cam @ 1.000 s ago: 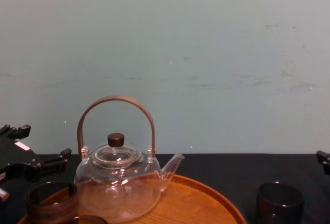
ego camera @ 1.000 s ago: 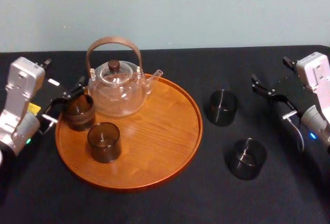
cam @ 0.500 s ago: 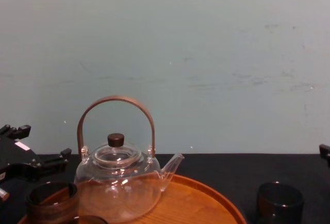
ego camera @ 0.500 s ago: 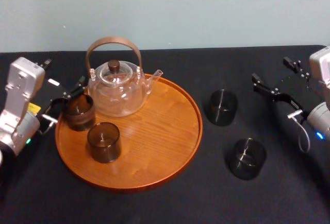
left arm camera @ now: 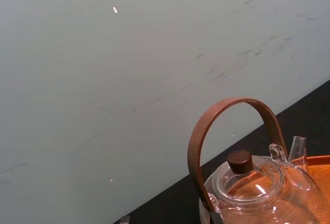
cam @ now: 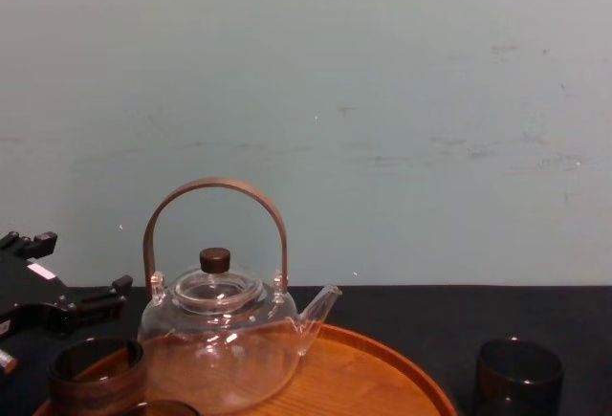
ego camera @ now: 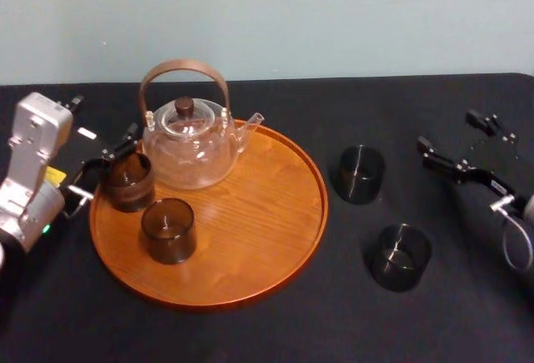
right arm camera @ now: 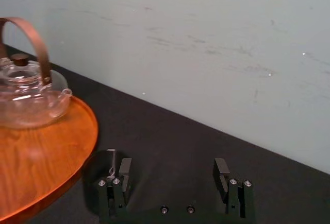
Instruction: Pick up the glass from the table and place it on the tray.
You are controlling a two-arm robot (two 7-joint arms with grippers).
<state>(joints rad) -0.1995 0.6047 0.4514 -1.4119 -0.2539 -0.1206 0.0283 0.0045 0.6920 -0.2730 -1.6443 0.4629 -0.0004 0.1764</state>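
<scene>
1. Table [ego camera: 267,334]: flat, covered in matte black cloth. Tray [ego camera: 267,213]: round, orange-brown wood with visible grain and a low raised rim.
2. Teapot [ego camera: 190,153]: clear glass, arched brown handle, dark knob on the lid. It stands on the far-left part of the tray.
3. Four small straight-sided tumblers of dark, smoky, see-through glass, no handles, all upright.
   - On the table, right of the tray and apart from each other: far glass [ego camera: 360,173] and near glass [ego camera: 400,256].
   - On the tray: rim glass [ego camera: 128,181] by the left rim and front glass [ego camera: 168,229].
4. Left gripper [ego camera: 107,163]: jaws apart, empty, beside the rim glass. Contact cannot be told.
5. Right gripper [ego camera: 448,131]: jaws spread wide, holding nothing. It is above the table, right of the far glass and apart from it.
</scene>
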